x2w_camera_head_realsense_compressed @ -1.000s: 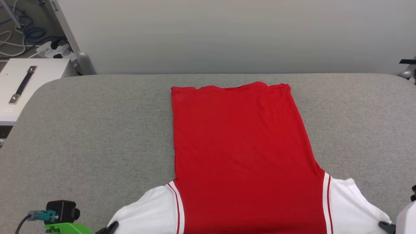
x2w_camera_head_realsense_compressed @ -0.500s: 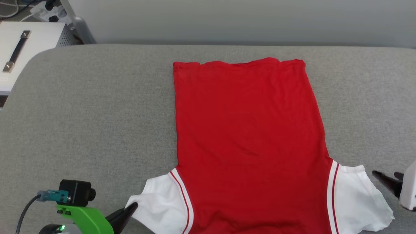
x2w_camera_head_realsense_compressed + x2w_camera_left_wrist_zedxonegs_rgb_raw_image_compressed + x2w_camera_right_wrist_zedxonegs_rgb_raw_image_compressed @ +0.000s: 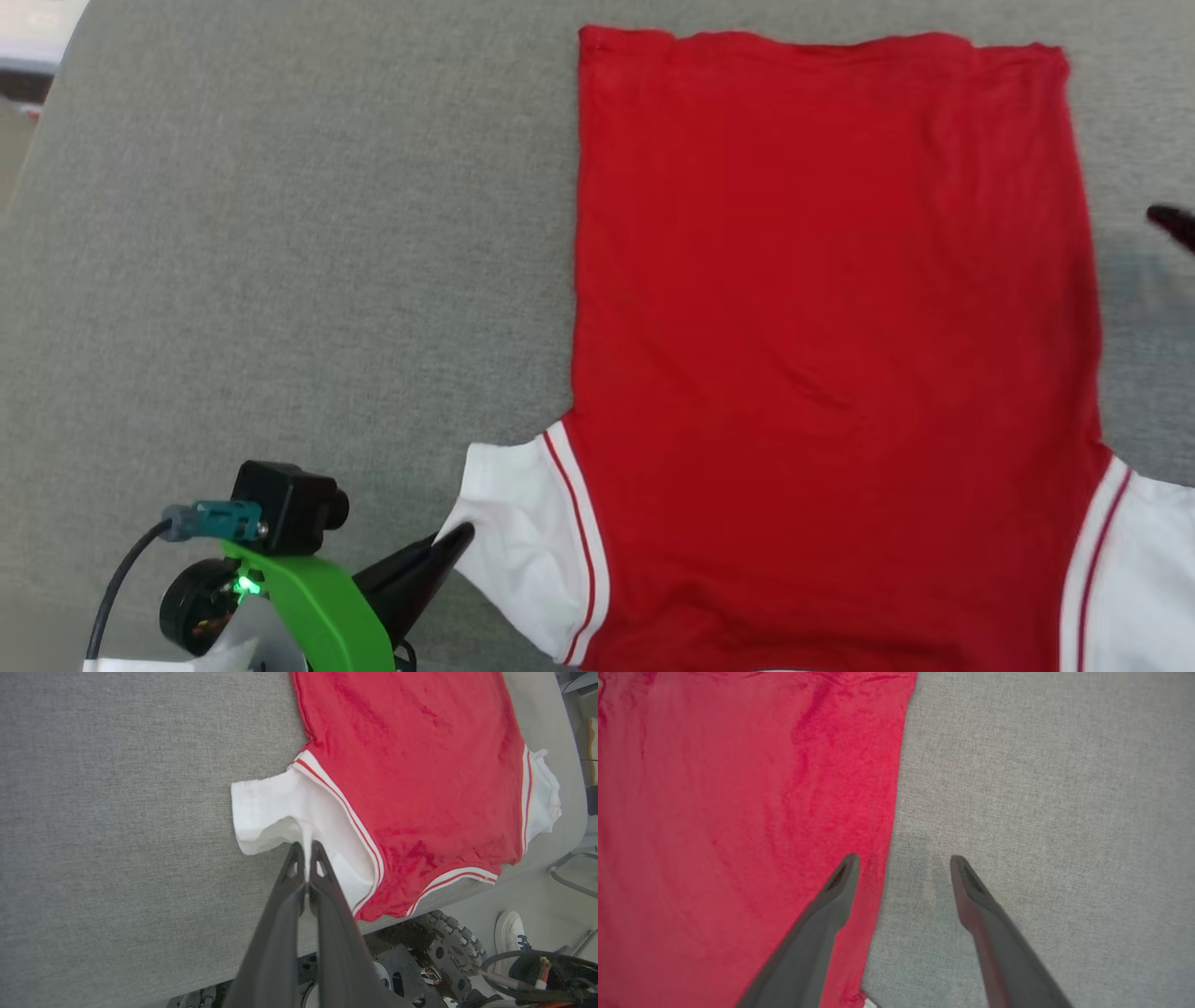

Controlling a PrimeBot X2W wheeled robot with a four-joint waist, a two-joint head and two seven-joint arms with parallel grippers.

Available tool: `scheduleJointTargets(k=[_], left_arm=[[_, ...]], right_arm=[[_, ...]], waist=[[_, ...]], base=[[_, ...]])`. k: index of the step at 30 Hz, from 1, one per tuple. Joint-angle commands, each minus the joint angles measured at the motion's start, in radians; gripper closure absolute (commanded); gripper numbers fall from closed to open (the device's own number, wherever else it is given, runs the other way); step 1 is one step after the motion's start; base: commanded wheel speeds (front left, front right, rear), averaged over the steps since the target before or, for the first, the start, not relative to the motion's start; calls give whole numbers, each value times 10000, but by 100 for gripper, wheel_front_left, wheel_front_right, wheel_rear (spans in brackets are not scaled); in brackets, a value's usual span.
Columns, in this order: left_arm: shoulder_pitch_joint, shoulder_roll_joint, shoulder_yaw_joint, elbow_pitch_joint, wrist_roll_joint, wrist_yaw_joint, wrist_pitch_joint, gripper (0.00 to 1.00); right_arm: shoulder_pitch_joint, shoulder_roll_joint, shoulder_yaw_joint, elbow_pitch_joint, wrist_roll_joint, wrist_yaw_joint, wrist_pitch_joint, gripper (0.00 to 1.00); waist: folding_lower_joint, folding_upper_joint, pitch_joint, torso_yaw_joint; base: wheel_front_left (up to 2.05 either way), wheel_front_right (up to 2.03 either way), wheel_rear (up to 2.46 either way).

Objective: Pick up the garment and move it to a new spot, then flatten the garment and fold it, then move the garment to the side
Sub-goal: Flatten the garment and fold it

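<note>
One garment [image 3: 831, 327] sleeve pinched by left gripper [image 3: 306, 851], right gripper [image 3: 901, 863] spread over side edge, grey surface [image 3: 280, 233] beside.

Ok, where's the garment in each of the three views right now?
Head view: the garment fills centre and right, one white sleeve at lower middle.
Left wrist view: the garment at upper right, white sleeve pinched in the left gripper.
Right wrist view: the garment across the left half, its edge under the open right gripper.
Shared landmark: the grey surface beneath it.
</note>
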Motion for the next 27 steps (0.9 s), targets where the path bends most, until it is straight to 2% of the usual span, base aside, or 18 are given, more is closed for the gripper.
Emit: scheduleJointTargets(k=[1, 13, 23, 24, 25, 26, 27], left_arm=[[-274, -121, -35, -29, 164, -94, 20, 100], [-631, -793, -385, 310, 283, -505, -464, 100], [-813, -1050, -500, 682, 238, -793, -688, 100], [-830, -1057, -496, 717, 228, -806, -696, 100], [-843, -1059, -493, 742, 224, -813, -699, 100], [-899, -1077, -484, 812, 209, -845, -716, 100], [-915, -1080, -479, 835, 210, -853, -725, 100]], right_arm=[[-527, -126, 109, 239, -190, -9, 94, 0], [-3404, -648, 1143, 2585, -1517, -9, -195, 0], [-3987, -760, 1767, 3742, -1725, -9, -366, 0], [-3933, -754, 1845, 3825, -1689, -9, -287, 25], [-3891, -760, 1913, 3869, -1672, -9, -241, 59], [-3791, -829, 2139, 3975, -1642, -9, -266, 100], [-3761, -856, 2198, 4011, -1625, -9, -307, 100]], waist=[[0, 0, 1194, 1079], [0, 0, 2210, 1914], [0, 0, 2474, 2132], [0, 0, 2466, 2124], [0, 0, 2459, 2117], [0, 0, 2406, 2080], [0, 0, 2370, 2058]], base=[[0, 0, 0], [0, 0, 0], [0, 0, 0], [0, 0, 0], [0, 0, 0], [0, 0, 0], [0, 0, 0]])
